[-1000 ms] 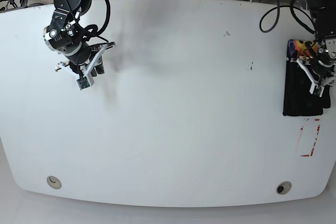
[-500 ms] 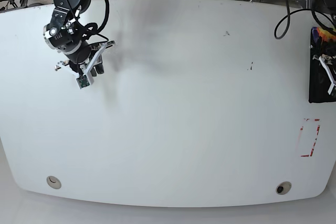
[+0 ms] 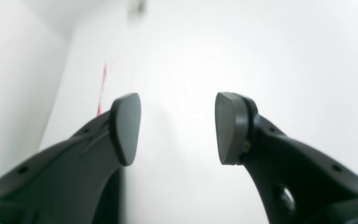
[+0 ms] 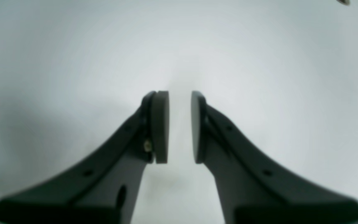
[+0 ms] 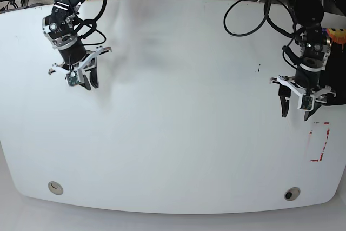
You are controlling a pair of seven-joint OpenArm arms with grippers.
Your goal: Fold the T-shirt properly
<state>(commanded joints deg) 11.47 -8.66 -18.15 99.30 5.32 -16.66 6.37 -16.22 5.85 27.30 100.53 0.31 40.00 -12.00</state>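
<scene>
- Stretching across nearly the whole base view, the white bench (image 5: 173,133) carries nothing in its middle.
- Lying at the bench's far edge on the left arm's side, the T-shirt (image 5: 339,33) shows only as a dark strip with a dab of orange and yellow print. Most of it is cut off by the frame, so I cannot tell how neatly it is folded or which way its long axis runs.
- Hanging just beside that strip, towards the bench's middle, the left claw (image 5: 296,104) has its jaws spread wide with nothing between them. Its wrist view shows white surface and a thin line of red tape past the pads (image 3: 126,127). This arm is by far the nearer to the shirt, which lies outward of the claw.
- Hovering well apart at the opposite end, the right claw (image 5: 81,79) has its pads (image 4: 160,124) drawn near together with a narrow gap, pinching nothing.
- Marking the bench below the left claw is a red tape outline (image 5: 319,142).
</scene>
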